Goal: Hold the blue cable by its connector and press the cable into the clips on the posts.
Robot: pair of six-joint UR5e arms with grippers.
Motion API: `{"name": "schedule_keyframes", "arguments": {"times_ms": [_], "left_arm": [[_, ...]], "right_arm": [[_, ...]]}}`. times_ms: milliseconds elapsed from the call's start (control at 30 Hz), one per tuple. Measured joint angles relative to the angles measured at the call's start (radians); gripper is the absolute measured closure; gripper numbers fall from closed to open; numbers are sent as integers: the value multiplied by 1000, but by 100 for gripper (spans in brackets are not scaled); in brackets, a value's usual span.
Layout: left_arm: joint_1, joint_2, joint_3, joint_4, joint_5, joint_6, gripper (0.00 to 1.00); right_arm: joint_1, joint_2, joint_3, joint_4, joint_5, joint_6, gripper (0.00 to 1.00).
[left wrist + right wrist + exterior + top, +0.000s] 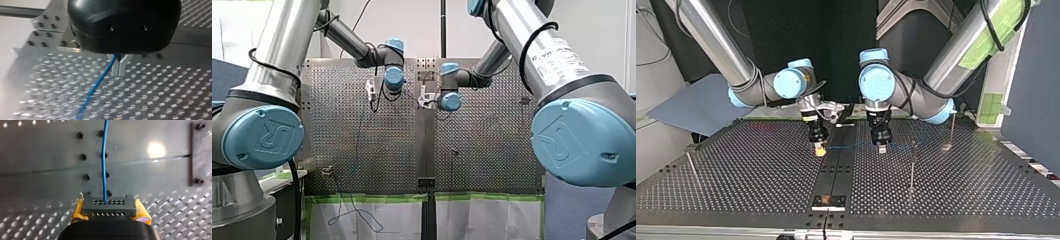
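In the front view my left hand (372,97) and my right hand (427,100) hang close together over the far middle of the perforated counter (492,150); their grip cannot be read from here. In the top view the blue cable (851,146) runs as a short, nearly level span between the two hands, just above the counter. My right hand, with yellow pads (820,150), is at the view's left and my left hand at its right. The nearest post (912,165) stands beside my left hand and another is further back; the clips are too small to make out. In the left wrist view the metal fingers (116,67) are closed on the cable, which runs out from them over the counter. In the right wrist view the yellow pads are clenched on the dark connector (109,206), and the cable leaves its face in a straight line. The step in hand looks like carrying this span to the first clip. To do it well, the connector should be held square and the span lightly taut. It should be lined up over the clip, then pressed down close beside the post so the cable seats rather than bows, without tugging at the connector
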Motion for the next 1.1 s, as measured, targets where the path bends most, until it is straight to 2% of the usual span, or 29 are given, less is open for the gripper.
{"name": "schedule_keyframes", "arguments": {"times_ms": [167, 367, 633, 767, 1100], "left_arm": [[-8, -32, -29, 28, -1, -10, 98], [-17, -37, -67, 82, 8, -7, 98], [-47, -76, -96, 130, 7, 7, 98], [-71, -104, -98, 151, -1, 3, 98], [-111, -123, -106, 180, -24, -8, 98]], "right_arm": [[-15, -26, 43, -7, 1, 21, 100], [-31, -77, 99, -53, 6, 43, 100], [-42, -93, 177, -117, 37, 36, 100], [-42, -86, 211, -118, 54, 30, 100], [-44, -72, 311, -86, 105, 28, 100]]}}
